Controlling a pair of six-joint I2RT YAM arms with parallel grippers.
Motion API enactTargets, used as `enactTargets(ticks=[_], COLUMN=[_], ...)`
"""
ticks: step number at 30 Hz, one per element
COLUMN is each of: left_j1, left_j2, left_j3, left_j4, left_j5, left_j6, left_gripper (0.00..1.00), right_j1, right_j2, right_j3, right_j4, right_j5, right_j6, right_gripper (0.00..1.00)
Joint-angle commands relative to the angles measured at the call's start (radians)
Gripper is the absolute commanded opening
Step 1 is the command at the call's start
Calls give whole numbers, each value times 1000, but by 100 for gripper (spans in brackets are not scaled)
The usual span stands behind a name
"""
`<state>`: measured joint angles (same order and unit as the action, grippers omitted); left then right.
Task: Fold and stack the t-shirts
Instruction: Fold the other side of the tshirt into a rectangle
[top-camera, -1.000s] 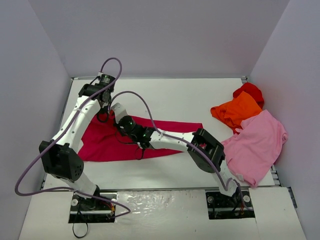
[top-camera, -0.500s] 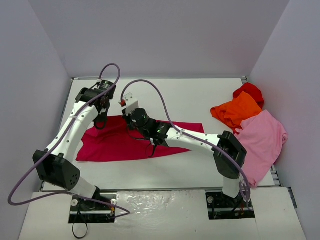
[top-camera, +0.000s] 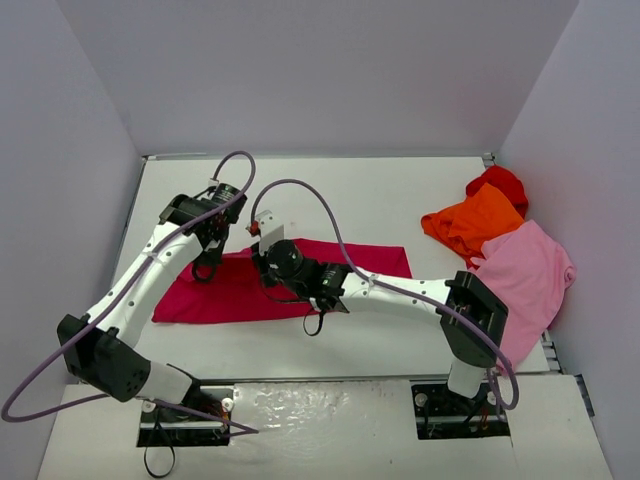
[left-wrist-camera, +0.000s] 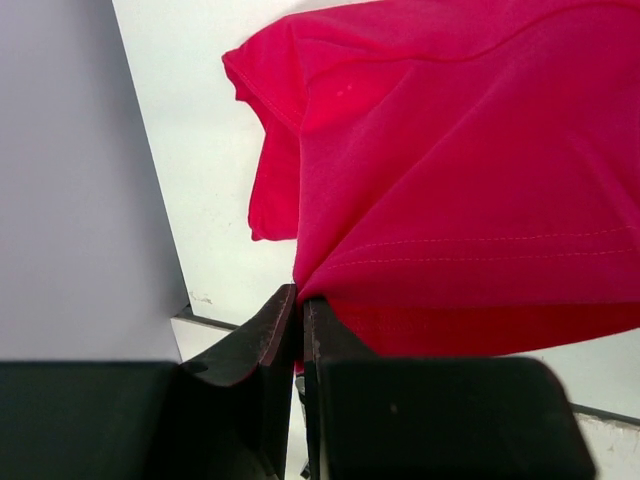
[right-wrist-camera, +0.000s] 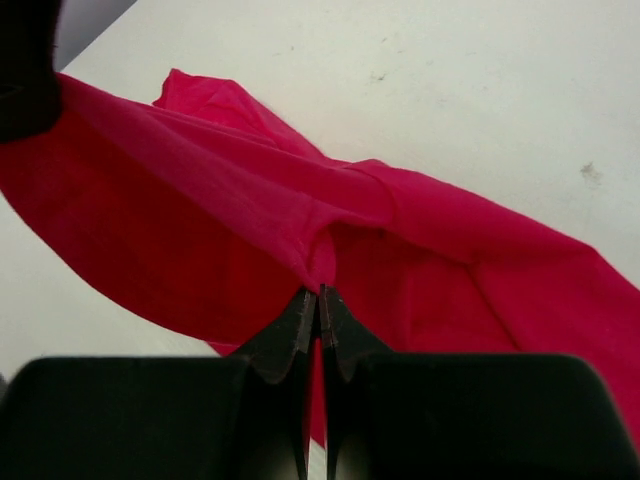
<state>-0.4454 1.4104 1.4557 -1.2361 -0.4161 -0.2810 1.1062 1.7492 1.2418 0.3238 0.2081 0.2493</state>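
Folding step in hand. Left gripper (left-wrist-camera: 300, 300) and right gripper (right-wrist-camera: 318, 298) are each pinched shut on the crimson t-shirt (top-camera: 225, 295), which lies left of centre on the table (top-camera: 400, 200). The next move likely calls for carrying both pinched points over together.

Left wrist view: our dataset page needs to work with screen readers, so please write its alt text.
The left gripper is shut on a pinched edge of the crimson t-shirt. The cloth fans out from the pinch, with the white table and a grey wall at left.
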Motion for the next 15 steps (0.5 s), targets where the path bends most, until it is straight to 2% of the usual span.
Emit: enactTargets(ticks=[1, 9, 15], left_j1=[-14, -33, -33], left_j2=[-39, -26, 30], left_j3=[-3, -24, 32], left_j4=[-39, -51, -78], left_j5=[-34, -68, -118], left_j6=[-35, -55, -44], left_gripper=[4, 5, 5], right_j1=[39, 126, 144], right_j2=[-88, -38, 62], right_j3=[-26, -44, 33], right_j4=[48, 58, 69], right_j5=[2, -11, -7], right_j6=[72, 135, 98], right_gripper=[0, 0, 0])
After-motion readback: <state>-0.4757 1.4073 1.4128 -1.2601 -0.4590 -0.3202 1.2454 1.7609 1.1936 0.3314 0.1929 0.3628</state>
